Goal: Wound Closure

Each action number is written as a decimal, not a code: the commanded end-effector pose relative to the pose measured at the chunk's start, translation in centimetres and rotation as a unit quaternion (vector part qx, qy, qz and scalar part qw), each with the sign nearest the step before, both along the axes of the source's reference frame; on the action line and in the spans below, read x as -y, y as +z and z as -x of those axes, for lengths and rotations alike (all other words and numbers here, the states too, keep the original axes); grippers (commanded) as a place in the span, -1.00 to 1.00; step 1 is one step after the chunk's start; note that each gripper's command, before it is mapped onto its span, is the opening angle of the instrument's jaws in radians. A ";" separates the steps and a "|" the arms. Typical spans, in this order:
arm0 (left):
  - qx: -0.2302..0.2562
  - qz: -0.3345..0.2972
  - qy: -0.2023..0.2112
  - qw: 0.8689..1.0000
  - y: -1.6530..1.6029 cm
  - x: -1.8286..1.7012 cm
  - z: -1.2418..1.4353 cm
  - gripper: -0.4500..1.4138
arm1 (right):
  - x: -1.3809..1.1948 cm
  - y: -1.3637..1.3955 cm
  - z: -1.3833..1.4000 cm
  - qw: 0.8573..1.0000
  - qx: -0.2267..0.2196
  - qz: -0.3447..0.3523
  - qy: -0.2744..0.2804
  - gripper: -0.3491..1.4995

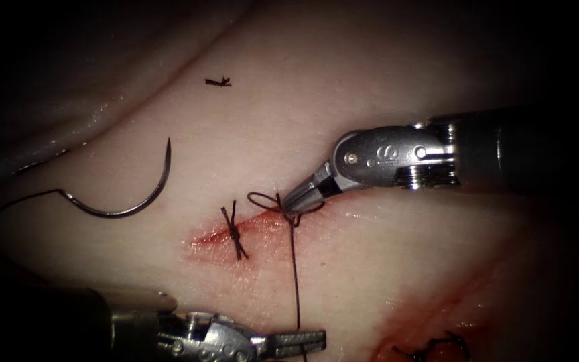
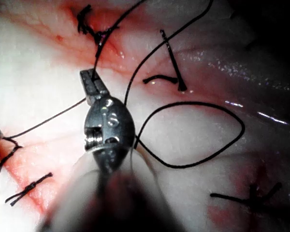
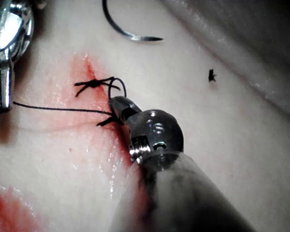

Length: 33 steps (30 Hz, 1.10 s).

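The cut (image 1: pixel 236 231) serves as the reference: a short red slit in the tissue (image 1: pixel 383 80), its long axis running slightly uphill from left to right in the endoscope view.

Needle (image 1: pixel 129 201): lies free on the tissue surface, well to the left of the cut, held by neither tool and not in the tissue. Its curve opens upward; the pointed end stands at the upper right, aimed up and away from the cut, and the swaged end lies at the lower left, where the thread (image 1: pixel 295 268) leaves it toward the picture's left edge.

Finished stitch (image 1: pixel 234 232): a tied knot crosses the cut near its left end, with short ends standing above and below the slit.

Right tool (image 1: pixel 296 201): enters from the right of the cut, tip pointing down and left at about the cut's middle. Its jaws are clenched on the thread at a small loop (image 1: pixel 263 200) and knot forming there.

Left tool (image 1: pixel 303 340): lies below the cut, its jaws pointing to the right. They are closed on the thread strand that runs nearly straight down from the knot at about the cut's middle; the strand is taut.

A cut end of thread (image 1: pixel 218 82) lies on the tissue well above the cut. Red fluid (image 1: pixel 209 238) stains the cut's margins.
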State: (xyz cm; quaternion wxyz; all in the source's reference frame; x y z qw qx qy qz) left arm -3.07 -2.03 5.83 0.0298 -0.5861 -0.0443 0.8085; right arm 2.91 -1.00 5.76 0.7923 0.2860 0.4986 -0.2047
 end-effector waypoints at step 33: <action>0.075 -0.042 0.090 0.992 -1.03 1.06 0.59 -1.00 | -0.13 0.47 -0.49 0.998 0.020 0.022 0.059 -1.00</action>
